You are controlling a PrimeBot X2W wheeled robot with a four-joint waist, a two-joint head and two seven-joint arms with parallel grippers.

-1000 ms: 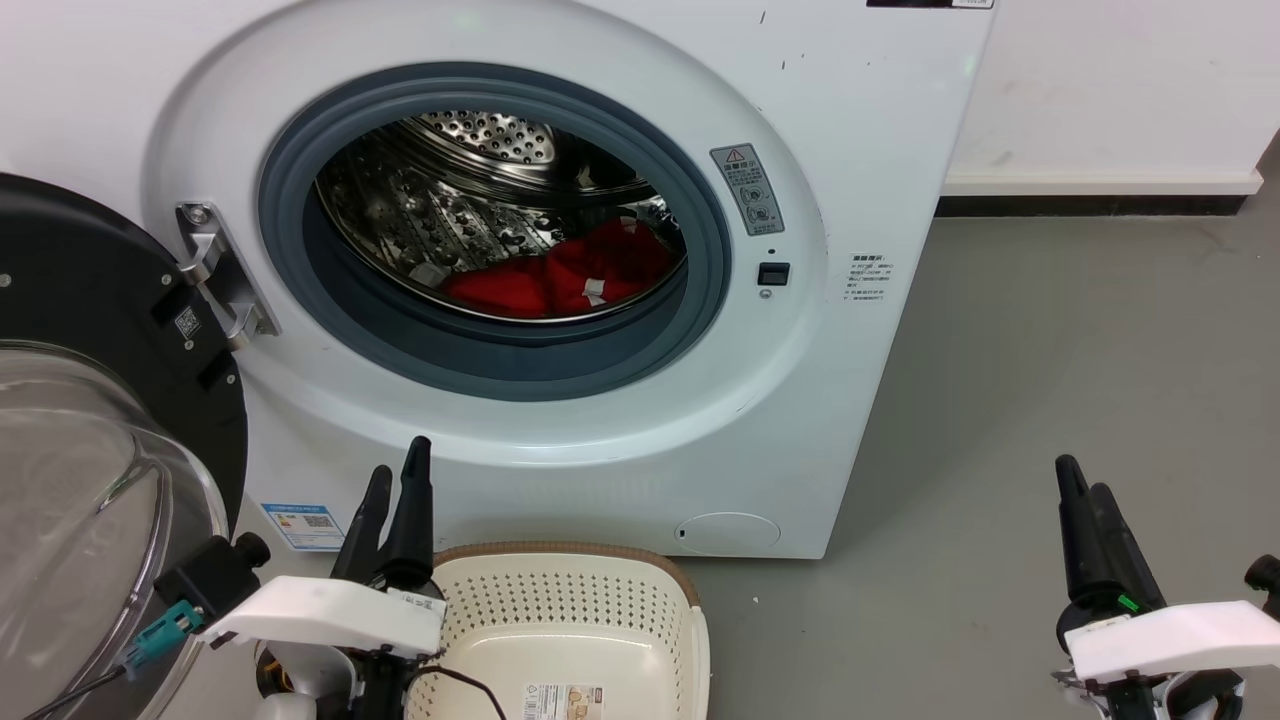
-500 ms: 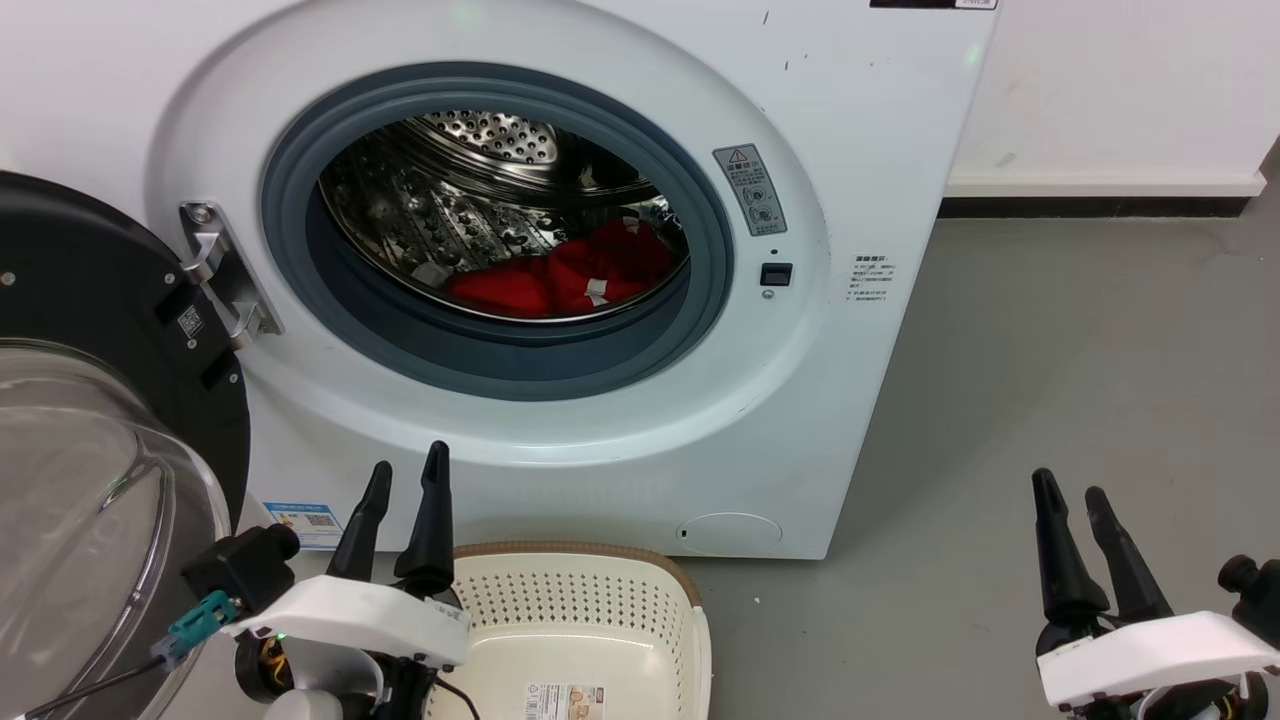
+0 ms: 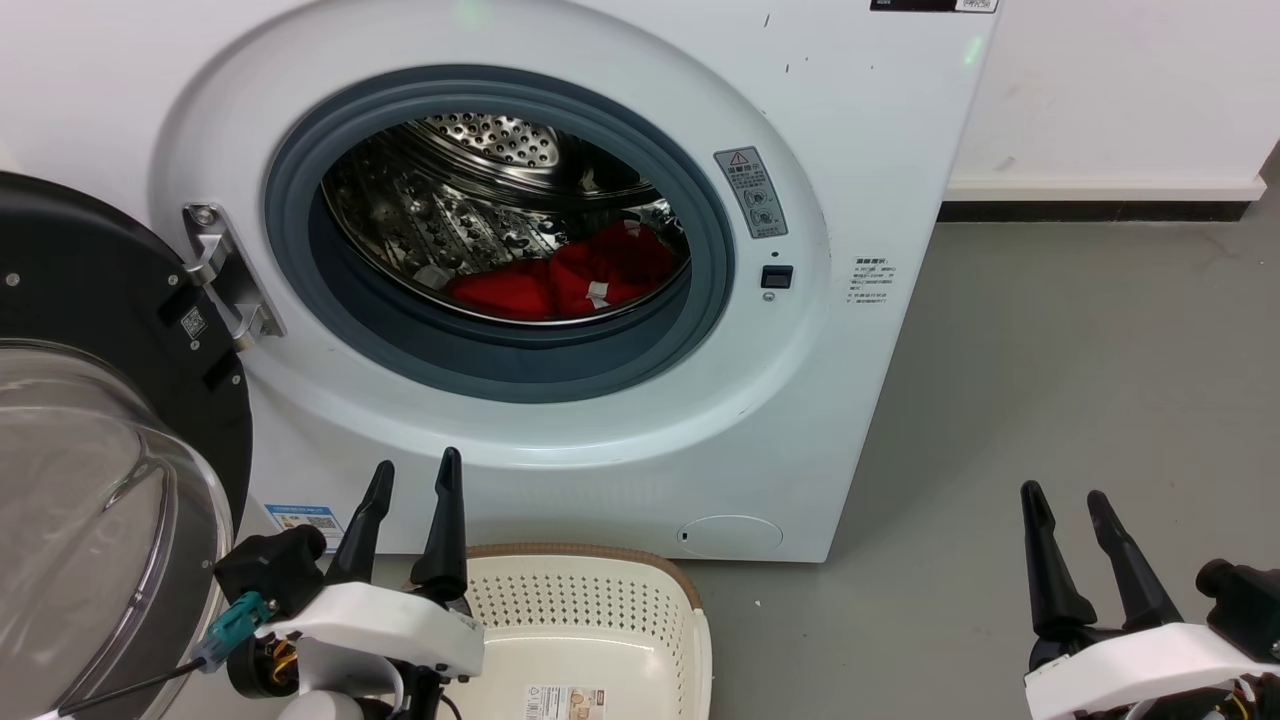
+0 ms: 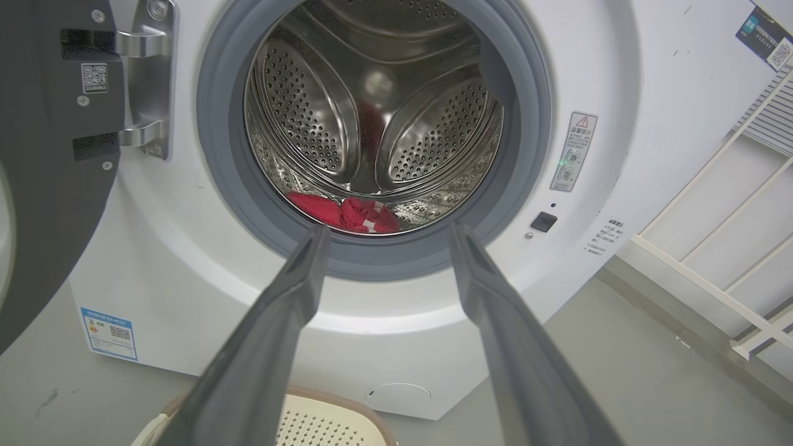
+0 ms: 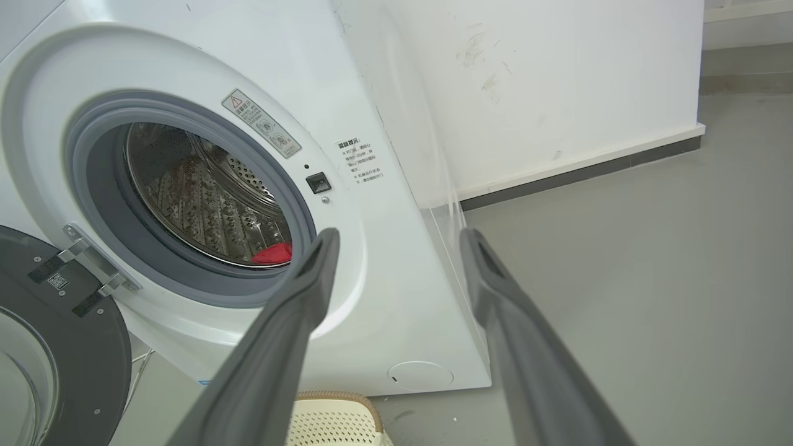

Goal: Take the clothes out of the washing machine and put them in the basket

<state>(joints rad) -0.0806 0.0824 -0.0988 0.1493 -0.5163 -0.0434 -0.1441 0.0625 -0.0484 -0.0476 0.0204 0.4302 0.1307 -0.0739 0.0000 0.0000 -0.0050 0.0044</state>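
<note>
Okay, both grippers empty. The left gripper [image 3: 417, 460] had its two fingers spread apart with nothing between them, and so did the right gripper [image 3: 1062, 491].

The clothes [image 3: 560, 280] were all inside the washing machine [image 3: 640, 450], a red heap on the drum floor, low and slightly right of centre, behind the grey porthole rim. The heap ran side to side across the drum, wider than it was tall, with small white tags showing. The door [image 3: 90, 290] hung open at the left, clear of the opening. The basket [image 3: 590, 600] sat on the floor touching or just off the machine's front, directly under the porthole, with nothing red in it.

Key relation: the clothes lay up and forward of the left gripper, which sat just beside the basket's left rim and pointed straight at the opening; the left wrist view had the heap framed between its fingertips. The right gripper was well apart, out over bare floor to the right of the machine, and looked at the porthole obliquely.

Judgement: the left arm was nearer and better lined up, so the reach goes forward over the rubber rim, then down onto the heap. Nothing had been moved to the basket yet.
</note>
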